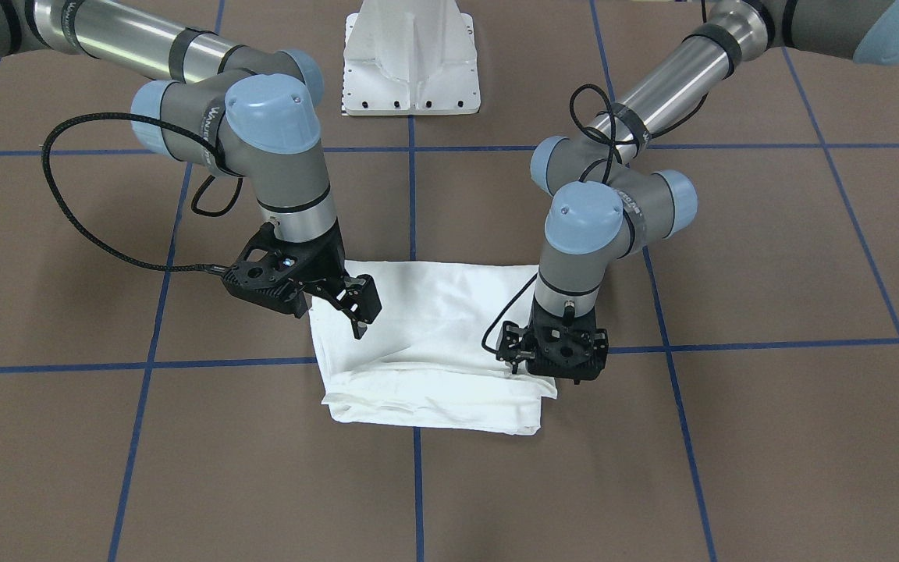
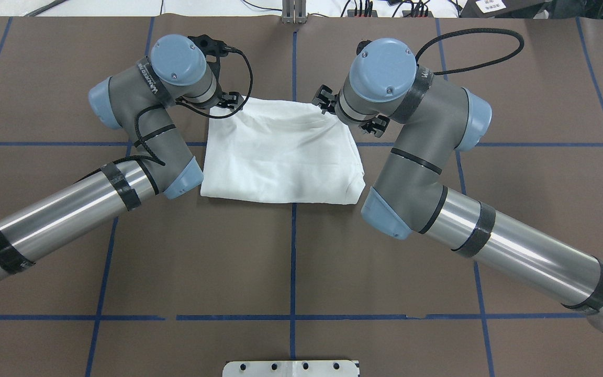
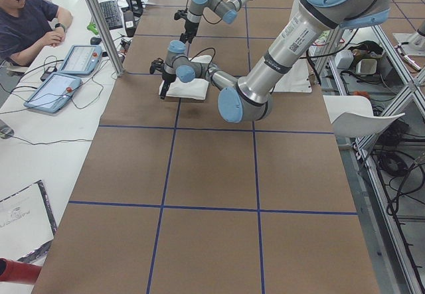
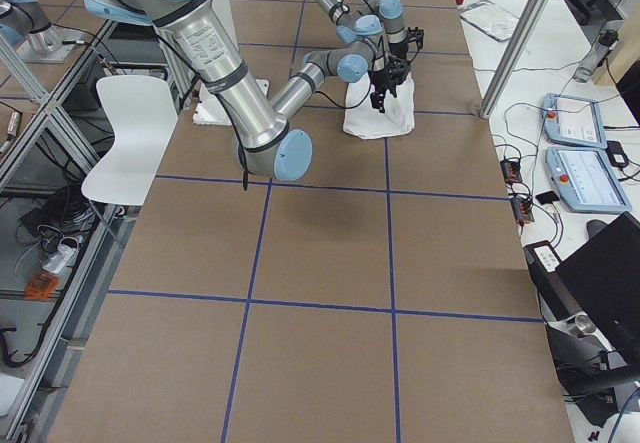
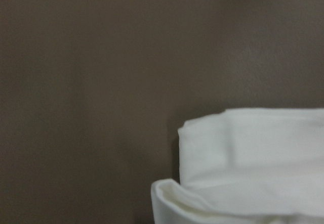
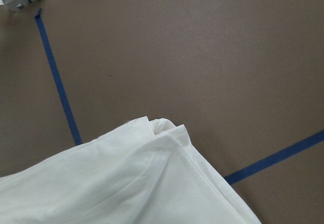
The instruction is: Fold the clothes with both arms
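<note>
Shirt (image 1: 434,343) sits mid-table (image 1: 730,468), folded down to a flat rectangular stack. Several layers show along the edge farthest from the robot. Both grippers are at that edge's two corners.

Right gripper (image 1: 357,312): tilted and, as far as I can judge, raised off the cloth above its corner. It grips nothing, since the right wrist view shows that corner lying loose on the table. Its jaws are wide open. Left gripper (image 1: 552,361): also tilted, at the other corner, touching or very near. It's wide open too.

Risks, my read:
- If the pinch catches only the top layers, the stack peels open on lift.
- One gripper is low and the other raised. Lift out of sync and your fold skews.
- If the left presses down and slides, it drags the whole stack.
- Two wrists over a small stack means contact risk if you bring them together.

Can't see:
- Print, collar and label aren't visible in any view.
- No fingers in either wrist view, and the left one is blurred.
- Overhead, the wrists cover both corners.
</note>
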Action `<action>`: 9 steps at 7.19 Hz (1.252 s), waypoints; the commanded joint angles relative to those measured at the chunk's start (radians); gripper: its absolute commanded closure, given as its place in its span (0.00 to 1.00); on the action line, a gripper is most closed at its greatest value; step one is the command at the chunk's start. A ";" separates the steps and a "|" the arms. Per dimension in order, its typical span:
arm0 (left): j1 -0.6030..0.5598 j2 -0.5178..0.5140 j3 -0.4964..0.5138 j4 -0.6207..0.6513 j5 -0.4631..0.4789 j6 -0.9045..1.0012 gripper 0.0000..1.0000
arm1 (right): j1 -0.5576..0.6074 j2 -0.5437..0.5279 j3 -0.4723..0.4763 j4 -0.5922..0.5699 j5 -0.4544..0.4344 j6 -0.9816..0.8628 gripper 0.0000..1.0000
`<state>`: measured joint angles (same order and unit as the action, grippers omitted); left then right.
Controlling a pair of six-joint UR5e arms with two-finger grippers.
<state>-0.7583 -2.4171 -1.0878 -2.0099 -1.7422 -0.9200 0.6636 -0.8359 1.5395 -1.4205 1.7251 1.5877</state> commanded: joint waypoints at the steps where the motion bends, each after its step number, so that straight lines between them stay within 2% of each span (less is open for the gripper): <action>1: -0.045 -0.049 0.062 -0.004 -0.003 0.035 0.00 | -0.022 0.003 -0.004 0.000 -0.015 0.000 0.00; 2: -0.064 -0.056 0.060 -0.009 -0.037 0.049 0.00 | -0.025 0.006 -0.006 0.000 -0.018 0.000 0.00; 3: -0.084 -0.056 0.045 -0.007 -0.118 0.070 0.00 | -0.025 0.004 -0.010 -0.002 -0.013 -0.012 0.00; 5: -0.130 -0.010 -0.035 0.005 -0.203 0.171 0.00 | 0.019 0.003 -0.004 -0.137 0.040 -0.226 0.00; 7: -0.220 0.128 -0.165 0.016 -0.331 0.348 0.00 | 0.164 -0.069 0.017 -0.161 0.217 -0.441 0.00; 9: -0.295 0.255 -0.266 0.048 -0.361 0.536 0.00 | 0.327 -0.223 0.091 -0.164 0.356 -0.732 0.00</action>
<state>-1.0070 -2.2472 -1.2874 -1.9800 -2.0792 -0.5078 0.8874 -0.9601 1.5853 -1.5810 1.9881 1.0389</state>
